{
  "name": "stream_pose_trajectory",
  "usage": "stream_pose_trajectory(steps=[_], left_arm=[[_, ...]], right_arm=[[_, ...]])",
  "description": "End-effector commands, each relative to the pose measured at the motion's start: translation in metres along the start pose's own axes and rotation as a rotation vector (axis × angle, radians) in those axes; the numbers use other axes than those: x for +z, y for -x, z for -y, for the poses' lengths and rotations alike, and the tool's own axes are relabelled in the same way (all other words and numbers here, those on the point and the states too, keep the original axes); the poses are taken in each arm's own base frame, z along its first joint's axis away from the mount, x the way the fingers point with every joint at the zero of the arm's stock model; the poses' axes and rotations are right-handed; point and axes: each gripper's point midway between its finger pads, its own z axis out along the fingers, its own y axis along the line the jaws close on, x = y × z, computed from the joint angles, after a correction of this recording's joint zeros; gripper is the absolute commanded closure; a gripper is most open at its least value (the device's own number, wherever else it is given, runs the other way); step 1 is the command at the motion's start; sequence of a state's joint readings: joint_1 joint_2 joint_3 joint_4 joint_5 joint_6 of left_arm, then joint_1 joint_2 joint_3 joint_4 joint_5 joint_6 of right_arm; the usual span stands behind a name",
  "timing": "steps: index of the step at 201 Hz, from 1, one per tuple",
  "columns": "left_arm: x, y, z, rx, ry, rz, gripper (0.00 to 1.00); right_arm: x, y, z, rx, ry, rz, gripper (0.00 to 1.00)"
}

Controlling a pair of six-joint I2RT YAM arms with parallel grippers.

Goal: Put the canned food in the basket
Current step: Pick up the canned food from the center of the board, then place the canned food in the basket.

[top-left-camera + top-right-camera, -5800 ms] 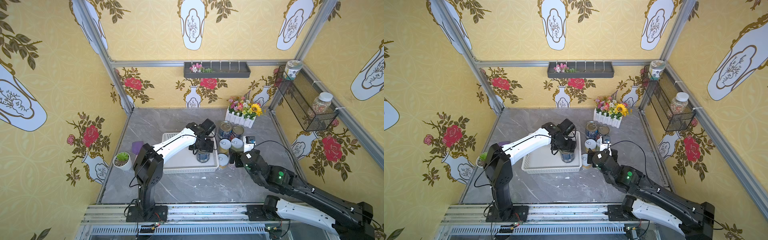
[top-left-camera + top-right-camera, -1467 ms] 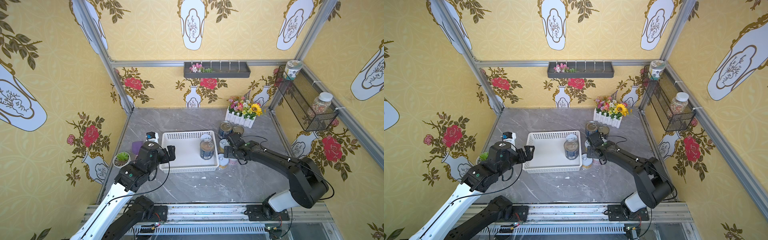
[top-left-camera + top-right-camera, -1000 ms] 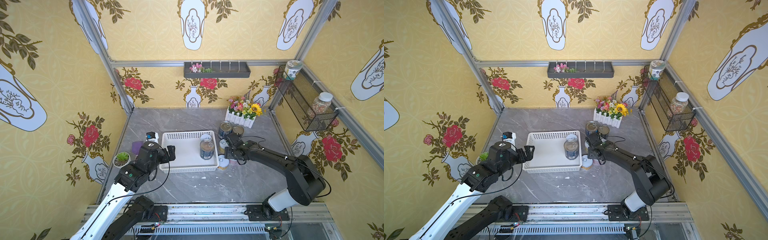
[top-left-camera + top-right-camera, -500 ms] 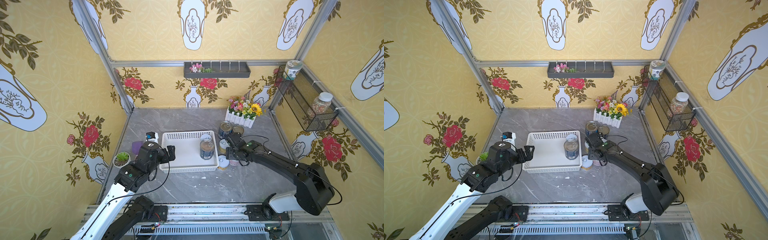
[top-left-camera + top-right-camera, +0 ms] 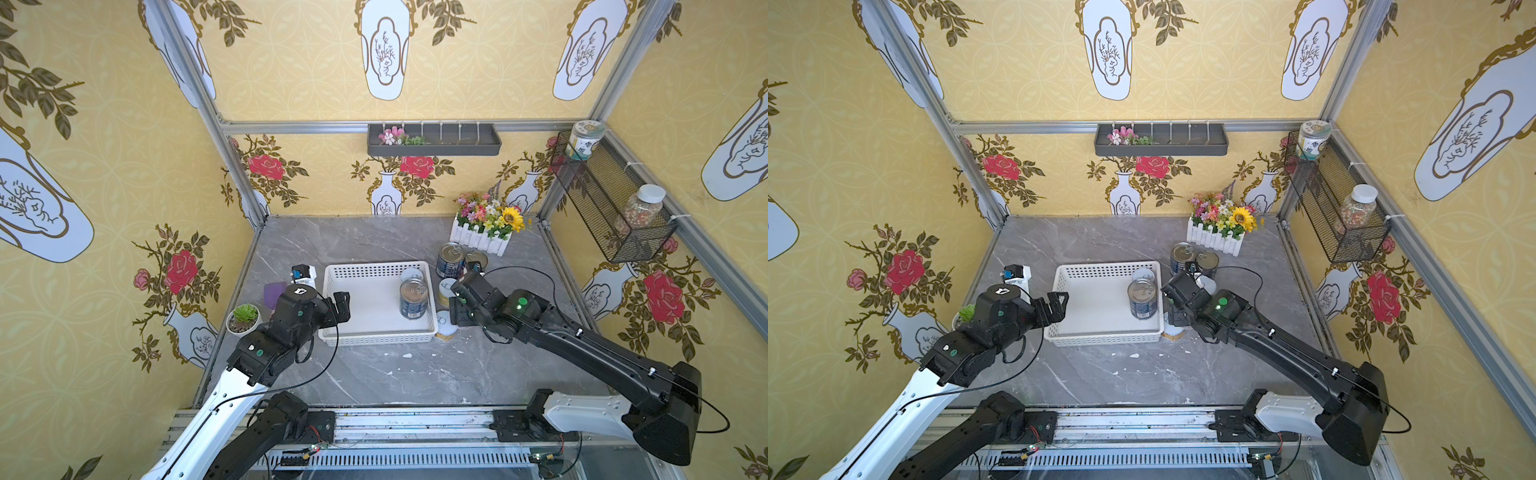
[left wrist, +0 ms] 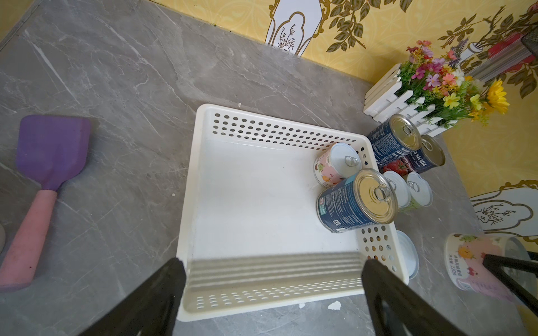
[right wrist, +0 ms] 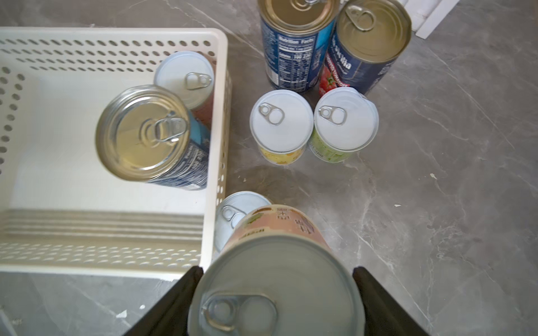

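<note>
White perforated basket (image 5: 365, 272) holds blue-labelled metal can (image 5: 413, 298) and pink-sided can (image 5: 411, 274), both upright, right gripper (image 7: 275, 291) clamped on white-lidded pink can (image 7: 276, 227), left gripper (image 6: 272, 261) jaws apart, empty.

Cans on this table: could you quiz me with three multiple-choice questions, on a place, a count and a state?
1. Where does the green-sided white-lidded can stand?
A. on the grey table, beside the yellow-sided can
B. up on a wall shelf
C. on top of another can

2. How many cans are inside the shallow white perforated plastic basket?
A. none
B. two
C. five

3. What is the right gripper doing?
A. open, empty
B. shut on a pink-sided white-lidded can
C. out of sight

Answers: 1 A, both stand on the stone; 2 B, a blue-labelled metal can and a short pink can; 3 B, its fingers flank that can.
</note>
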State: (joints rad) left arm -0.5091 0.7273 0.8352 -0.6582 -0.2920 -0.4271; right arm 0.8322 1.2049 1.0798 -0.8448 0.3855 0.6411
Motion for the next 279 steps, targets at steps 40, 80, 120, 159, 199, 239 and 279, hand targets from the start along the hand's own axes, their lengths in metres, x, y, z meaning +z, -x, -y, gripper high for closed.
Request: stream_pose_trajectory(steps=[40, 80, 120, 159, 199, 239, 279], left_arm=[[-0.001, 0.003, 0.001, -0.007, -0.010, 0.016, 0.00], [-0.002, 0.003, 0.001, -0.008, -0.012, 0.020, 0.00], [-0.002, 0.002, 0.001, -0.009, -0.012, 0.020, 0.00], [-0.002, 0.002, 0.001, -0.008, -0.013, 0.019, 0.00], [-0.001, 0.002, 0.001, -0.010, -0.013, 0.017, 0.00], [0.000, 0.001, 0.001, -0.006, -0.012, 0.011, 0.00], [0.001, 0.001, 0.002, -0.005, -0.011, 0.007, 0.00]], right_arm=[[-0.012, 0.004, -0.068, -0.115, 0.058, 0.064, 0.28], [0.004, 0.002, -0.109, -0.186, 0.048, 0.035, 0.27], [0.030, 0.000, -0.127, -0.223, 0.013, 0.003, 0.26], [0.055, -0.003, -0.128, -0.229, -0.020, -0.040, 0.26], [0.071, 0.003, -0.113, -0.195, -0.027, -0.064, 0.26], [0.079, 0.006, -0.106, -0.179, -0.028, -0.057, 0.26], [0.096, -0.005, -0.106, -0.186, -0.043, -0.072, 0.25]])
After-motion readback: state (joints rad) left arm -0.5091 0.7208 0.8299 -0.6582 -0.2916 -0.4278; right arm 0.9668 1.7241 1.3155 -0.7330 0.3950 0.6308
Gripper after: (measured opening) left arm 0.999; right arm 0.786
